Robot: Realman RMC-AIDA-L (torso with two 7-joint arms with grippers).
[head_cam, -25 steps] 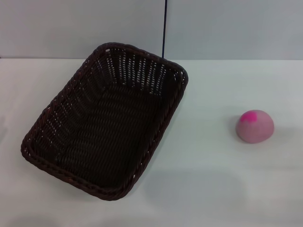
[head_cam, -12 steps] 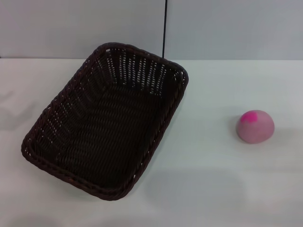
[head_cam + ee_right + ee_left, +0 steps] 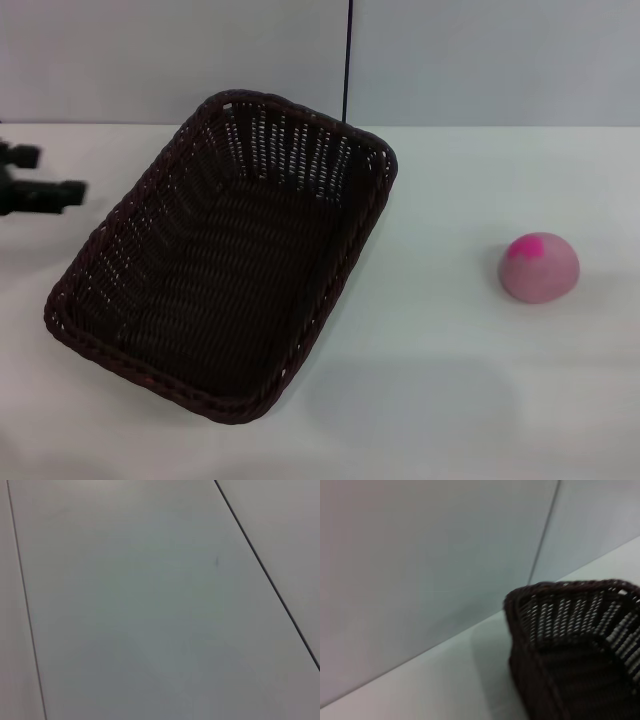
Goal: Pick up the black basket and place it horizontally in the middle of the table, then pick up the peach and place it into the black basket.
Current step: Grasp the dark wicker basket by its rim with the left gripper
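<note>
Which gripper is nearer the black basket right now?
Left. The left gripper is at the table's left edge, just beside the black basket's left rim, not touching it. The right gripper shows in no view.

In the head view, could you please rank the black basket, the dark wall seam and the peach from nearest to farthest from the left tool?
From the left tool at the table's left edge:
1. Black basket, just beside it, left of centre.
2. Dark wall seam, behind the basket's far corner.
3. Peach, far over on the right.
</note>
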